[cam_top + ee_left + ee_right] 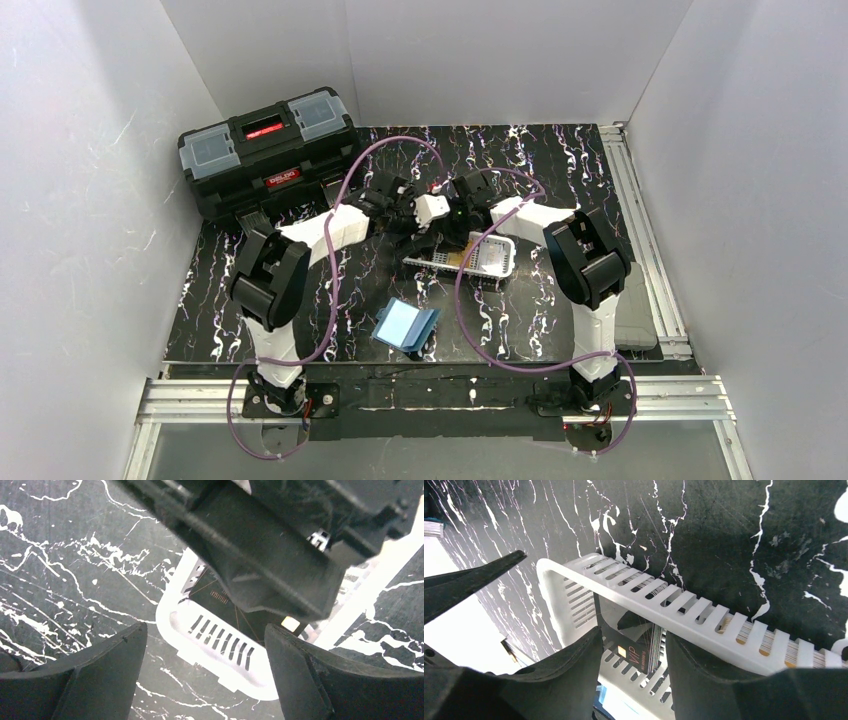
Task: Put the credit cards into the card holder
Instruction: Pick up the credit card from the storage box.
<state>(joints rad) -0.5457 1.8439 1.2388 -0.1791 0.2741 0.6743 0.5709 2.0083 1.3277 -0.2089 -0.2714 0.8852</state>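
White walls (90, 200) enclose a black counter (570, 160) veined in white. From above, a white mesh basket (495, 258) is seen at mid-counter, and everything else is placed by it. The card holder (405, 325) lies nearer the arm bases than the basket and a little to its left. It is spread open like a booklet, presumably so that its sleeves can be reached. A black toolbox (265, 150) stands well apart from the basket, at the far left. A red label is carried on its front, but the writing is too small to be read. The left arm (335, 230) and right arm (525, 215) are both bent over the basket, since the credit cards (456, 258) lie inside it.

From the left wrist, the left tool (205, 670) is seen spread wide with nothing between its fingers, hovering over the basket's rounded corner. It is judged to be placed there to steady the basket. A black card (220, 605) with gilt lines is seen on the basket floor, partly hidden by the other arm.

From the right wrist, the right tool (634, 647) is found inside the basket, about half spread, its fingers either side of the black card, on which "VIP" can be read. Whether the card is pinched cannot be told. An orange card (740, 640) is glimpsed through the basket's wall slots. Nothing is seen in the holder yet.
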